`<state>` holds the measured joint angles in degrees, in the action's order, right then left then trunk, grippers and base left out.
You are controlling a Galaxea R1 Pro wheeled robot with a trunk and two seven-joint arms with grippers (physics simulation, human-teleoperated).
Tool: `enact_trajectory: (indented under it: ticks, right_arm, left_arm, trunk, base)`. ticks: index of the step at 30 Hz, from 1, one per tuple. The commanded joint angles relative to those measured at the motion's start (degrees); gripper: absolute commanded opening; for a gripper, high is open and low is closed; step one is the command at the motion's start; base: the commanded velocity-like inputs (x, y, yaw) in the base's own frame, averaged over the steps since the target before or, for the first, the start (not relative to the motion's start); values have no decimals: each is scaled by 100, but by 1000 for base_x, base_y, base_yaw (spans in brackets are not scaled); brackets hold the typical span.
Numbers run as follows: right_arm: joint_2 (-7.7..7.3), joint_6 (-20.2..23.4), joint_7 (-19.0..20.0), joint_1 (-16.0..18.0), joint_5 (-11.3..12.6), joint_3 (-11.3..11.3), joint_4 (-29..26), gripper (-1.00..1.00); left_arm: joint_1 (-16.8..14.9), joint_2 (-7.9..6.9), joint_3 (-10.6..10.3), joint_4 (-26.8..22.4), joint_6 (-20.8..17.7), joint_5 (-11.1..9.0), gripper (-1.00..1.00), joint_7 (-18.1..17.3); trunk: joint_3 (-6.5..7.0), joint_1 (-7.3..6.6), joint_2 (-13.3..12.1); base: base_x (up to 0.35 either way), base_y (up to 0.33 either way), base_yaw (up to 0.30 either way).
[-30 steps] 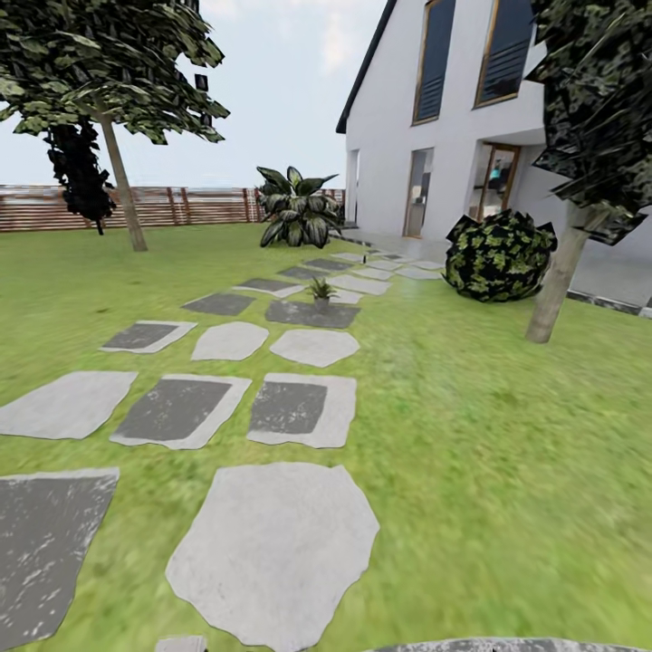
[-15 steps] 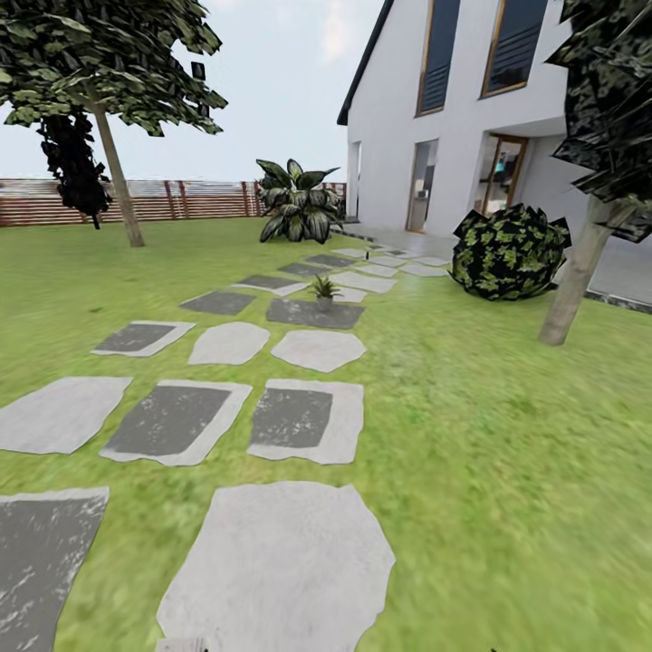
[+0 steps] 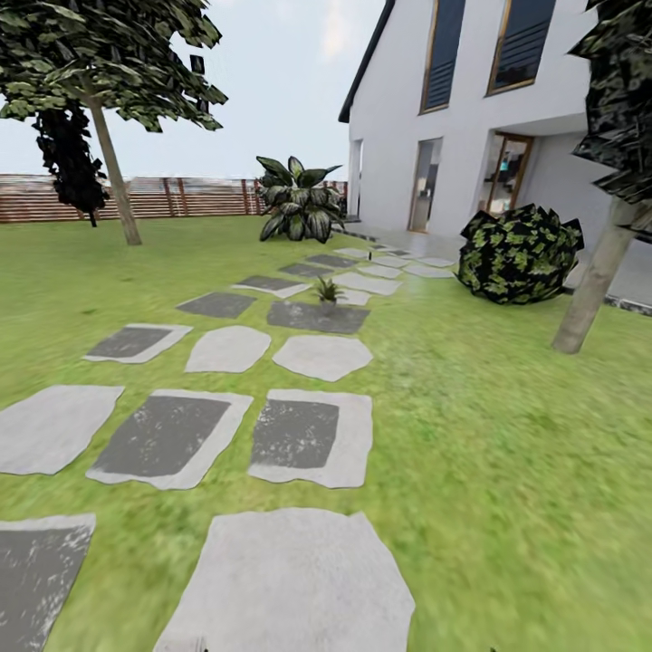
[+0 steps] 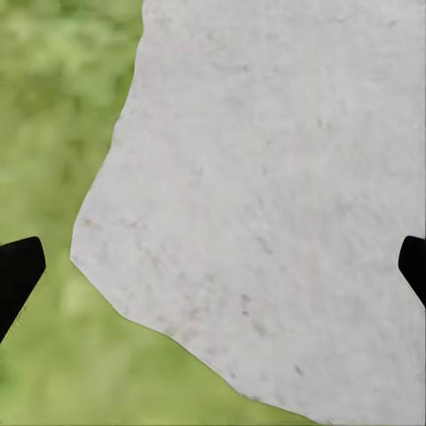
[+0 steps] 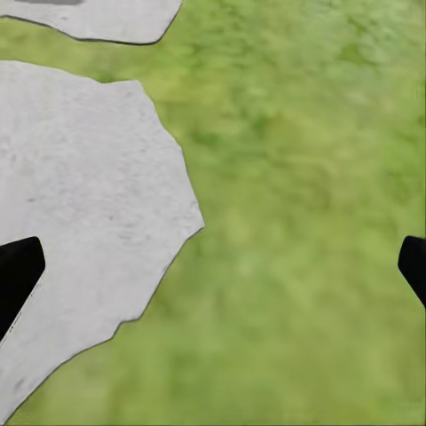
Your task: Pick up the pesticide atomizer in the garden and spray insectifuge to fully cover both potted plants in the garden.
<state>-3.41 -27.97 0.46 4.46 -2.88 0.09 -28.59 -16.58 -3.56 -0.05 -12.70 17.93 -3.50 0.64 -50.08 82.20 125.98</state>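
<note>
The garden lawn point(image 3: 507, 471) stretches ahead, crossed by a path of grey stepping stones point(image 3: 312, 436). The pesticide atomizer is out of view, but a low potted plant stands on the path ahead. My left gripper point(image 4: 213, 275) hangs open over a pale stepping stone point(image 4: 284, 177), with its dark fingertips point(image 4: 18, 271) wide apart and nothing between them. My right gripper point(image 5: 213, 275) is open as well, above grass point(image 5: 302, 222) beside the edge of a pale stone point(image 5: 80, 204).
A small spiky plant point(image 3: 326, 290) stands on the path. Behind it rises a tall broad-leaved plant point(image 3: 297, 210). A dark round shrub point(image 3: 518, 254) and a tree trunk point(image 3: 593, 285) are at the right, another tree point(image 3: 109, 154) and the brown fence point(image 3: 181, 199) at the left. A white house point(image 3: 471, 118) stands at the back.
The whole head view has shifted: the stepping stones have slid down and grown, and the shrub and right trunk have drifted right. The camera has moved forward along the path.
</note>
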Motion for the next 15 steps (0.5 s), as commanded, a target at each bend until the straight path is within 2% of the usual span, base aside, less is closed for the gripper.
enact_trajectory:
  ticks: [1, 15]
  right_arm:
    - [-2, -15, -1, 3, -29, 0, 2, 100]
    - [-2, -15, -2, 1, -29, 0, 2, 100]
  left_arm:
    - [-4, 0, -3, 5, 17, -36, 100, -2]
    - [-3, 2, -3, 5, 17, -36, 100, -2]
  trunk:
    - [-5, 3, 2]
    - [-5, 3, 2]
  base:
    - [335, 98, 0]
    - [335, 98, 0]
